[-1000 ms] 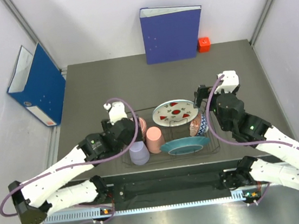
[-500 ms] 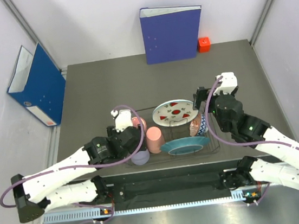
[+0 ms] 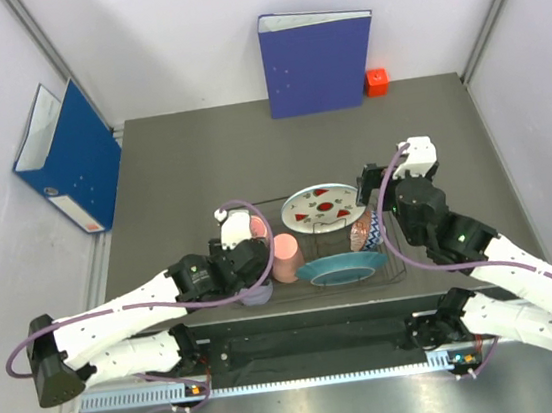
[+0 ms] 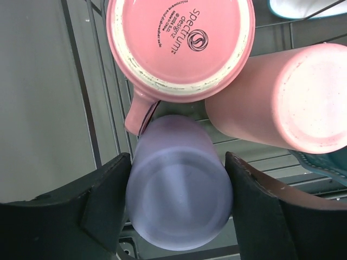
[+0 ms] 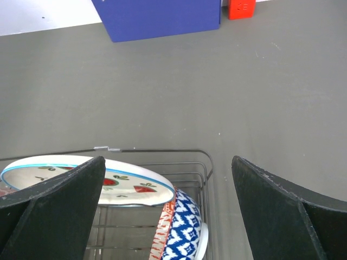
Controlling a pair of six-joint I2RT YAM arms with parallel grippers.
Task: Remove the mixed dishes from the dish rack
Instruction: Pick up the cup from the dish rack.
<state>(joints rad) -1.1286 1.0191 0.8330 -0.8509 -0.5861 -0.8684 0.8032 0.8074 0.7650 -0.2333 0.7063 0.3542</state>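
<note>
Surface: dark grey counter (image 3: 181,168), matte, closed in by white walls at the far, left and right sides. The wire rack (image 5: 162,150) sits near the counter's near edge, between the two arms.

Beyond the rack: a blue binder (image 3: 317,60) stands upright against the far wall, with a small red cube (image 3: 376,81) just beside it. Left of the rack, a second binder (image 3: 67,162) leans at the counter's edge.

Open room: a broad strip of counter runs between the rack and the far binder. Narrower strips lie left and right of the rack.

In the rack: lavender cup (image 4: 179,206) at the near left, upside down. A pink mug (image 4: 179,43) and a pink tumbler (image 4: 282,97) sit just beside it. White plate (image 3: 323,207) at the far side, tilted. Teal plate (image 3: 342,268) at the near side. Patterned bowl (image 5: 181,227) on edge at the right end.

Left hand (image 4: 178,179): over the rack's near left, one finger pressed on each side of the lavender cup.

Right hand (image 5: 168,162): spread wide over the rack's far right corner, holding nothing.
</note>
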